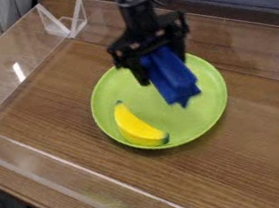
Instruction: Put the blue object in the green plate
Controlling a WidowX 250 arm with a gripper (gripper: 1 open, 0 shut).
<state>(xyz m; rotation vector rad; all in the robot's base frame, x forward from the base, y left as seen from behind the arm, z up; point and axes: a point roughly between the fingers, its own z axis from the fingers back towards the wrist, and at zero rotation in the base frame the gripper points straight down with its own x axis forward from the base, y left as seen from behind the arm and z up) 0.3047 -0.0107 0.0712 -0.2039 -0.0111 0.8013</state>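
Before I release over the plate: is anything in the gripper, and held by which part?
The blue block, by its upper end; the gripper is blurred.

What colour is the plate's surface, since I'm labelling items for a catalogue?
The plate is lime green, visible in the camera view.

Blue block (171, 76) (grooved) overlaps green plate (202, 117) in view.

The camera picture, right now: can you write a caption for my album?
The robot gripper holds a blue block over the green plate, beside a yellow banana.
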